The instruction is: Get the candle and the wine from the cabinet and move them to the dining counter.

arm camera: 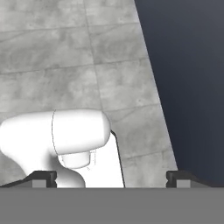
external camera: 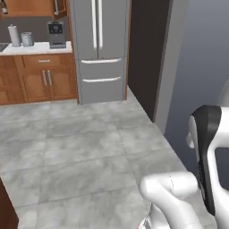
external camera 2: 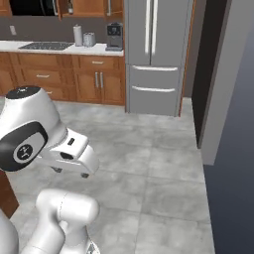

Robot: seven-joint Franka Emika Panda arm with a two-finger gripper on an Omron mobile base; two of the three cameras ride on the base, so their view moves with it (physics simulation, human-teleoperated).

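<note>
The gripper (arm camera: 112, 176) stands wide open with nothing between its two dark fingertips (arm camera: 41, 177), which sit far apart at the bottom of the hand view; beyond them lies grey tiled floor (arm camera: 65, 57), and to the right of that a dark blue-grey wall (arm camera: 188, 65). In both base views the white arm (external camera 2: 34, 134) is folded close to the base over the same tiled floor, well short of the kitchen units on the far side of the room. A tall steel fridge (external camera: 99, 44) with two doors and two drawers stands at the far side, with a dark panel (external camera: 147, 53) just to its right. Left of the fridge runs a pale worktop (external camera 2: 54, 48) over brown wooden drawer units (external camera 2: 89, 82); on it stand a black coffee machine (external camera 2: 114, 35) nearest the fridge, then a grey canister (external camera 2: 89, 39) and a white paper towel roll (external camera 2: 78, 34) further left, and a dark cooktop (external camera 2: 44, 45) is set into the top at the far left. Above the worktop hangs the wooden wall cabinet (external camera 2: 94, 7), cut off by the top edge of the picture, its grey bar handle (external camera 2: 108, 7) showing; it appears to stand partly open, though I cannot tell for sure. At its left end a small dark shape (external camera 2: 70, 7) looks like the wine bottle, too small to be certain. A strip of brown wood (external camera: 6, 210) shows at the near left edge.
</note>
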